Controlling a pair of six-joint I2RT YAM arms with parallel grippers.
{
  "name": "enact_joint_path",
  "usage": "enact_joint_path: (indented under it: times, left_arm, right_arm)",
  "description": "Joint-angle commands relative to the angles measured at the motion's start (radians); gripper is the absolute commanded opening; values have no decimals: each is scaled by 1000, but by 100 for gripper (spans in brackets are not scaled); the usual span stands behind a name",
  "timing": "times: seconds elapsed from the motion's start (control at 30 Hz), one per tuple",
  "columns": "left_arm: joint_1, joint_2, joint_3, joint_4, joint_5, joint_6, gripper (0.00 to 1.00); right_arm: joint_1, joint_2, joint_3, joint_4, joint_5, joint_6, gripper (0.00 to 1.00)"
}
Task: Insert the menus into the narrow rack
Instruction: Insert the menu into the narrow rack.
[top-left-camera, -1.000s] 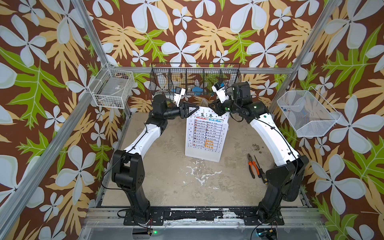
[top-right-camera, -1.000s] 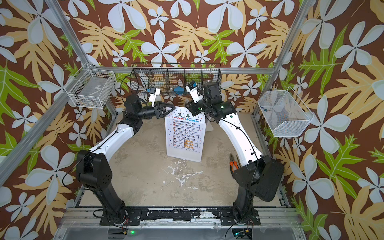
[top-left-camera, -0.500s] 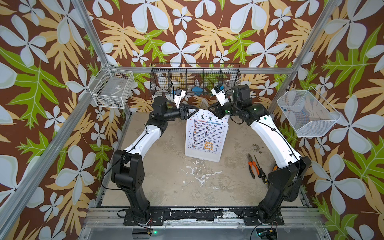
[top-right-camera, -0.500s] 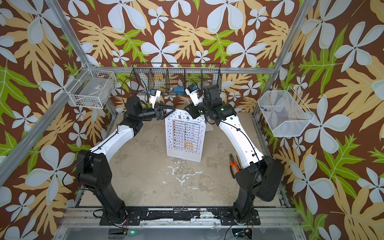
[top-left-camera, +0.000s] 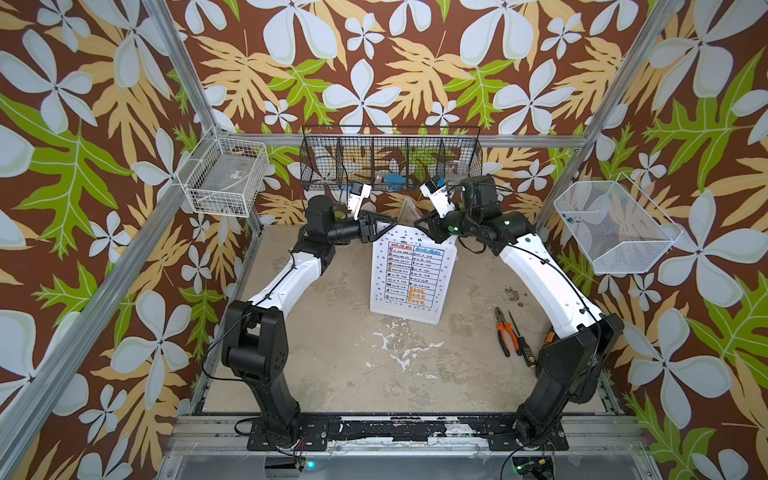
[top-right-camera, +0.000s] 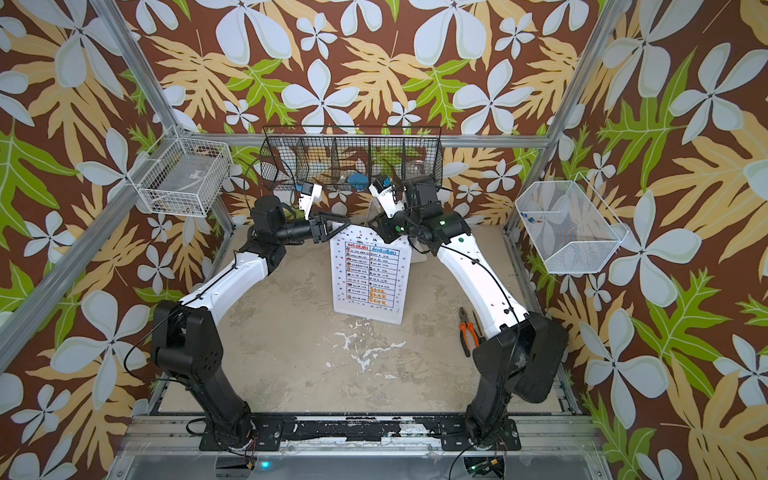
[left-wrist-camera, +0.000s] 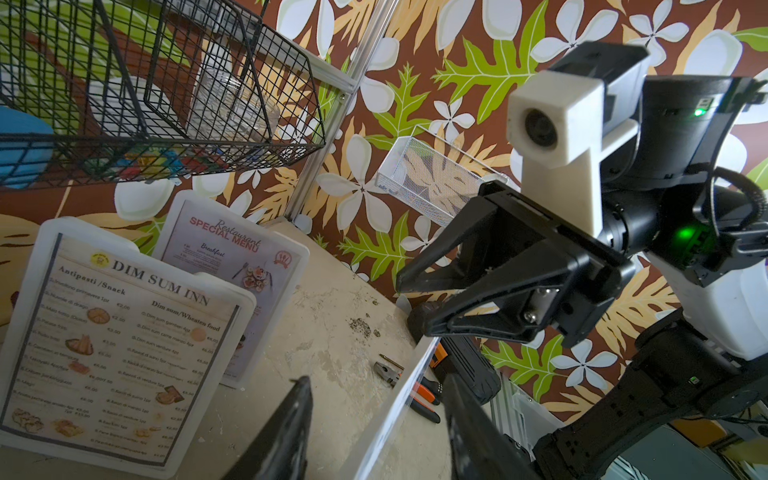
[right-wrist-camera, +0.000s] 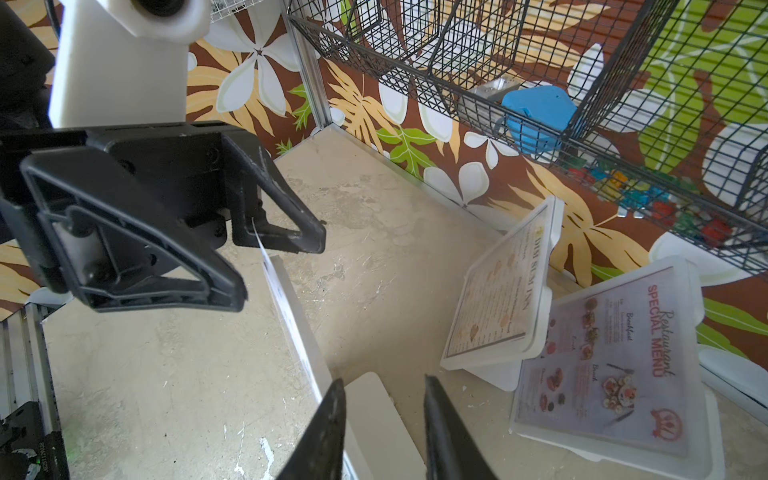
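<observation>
a: where's the white menu (top-left-camera: 409, 274) sitting?
b: mid-table, standing tilted toward twelve o'clock, with both claws at its top edge. the left gripper (left-wrist-camera: 374, 380) is straddling it, jaws clearly parted. the right gripper (right-wrist-camera: 383, 380) is standing narrower, and i can't tell if it's gripping.
a: how's it handling?
b: it's looking light, thin, stiff and glossy, so probably slippery. i'd be pinching the top corners. the dim sum inn menu (left-wrist-camera: 124, 332) and special menu (left-wrist-camera: 232, 266) are standing behind it, with rounded translucent borders.

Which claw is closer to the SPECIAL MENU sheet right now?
Right. The right claw is at the large white menu's top corner, with the SPECIAL MENU just behind it; the left claw is at the menu's opposite top corner, farther away.
</observation>
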Motion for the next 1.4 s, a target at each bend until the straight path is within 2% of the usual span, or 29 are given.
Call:
enact_joint_path:
  times: [0.0,0.57,0.9,1.37]
  left_arm:
    - [1,-14,-5,33,2,7,52]
    - [2,-26,-41,44,1,7,52]
    - [2,-29,-37,42,0,8,52]
    - [2,-31,-48,44,3,11,52]
  right_arm:
    - [0,-11,-8,28,-9,10,33]
    - [3,-31,-76,46,-17,15,33]
    - [4,3,30,7,2,7,33]
    - [4,9,-15,-1,-1,8,33]
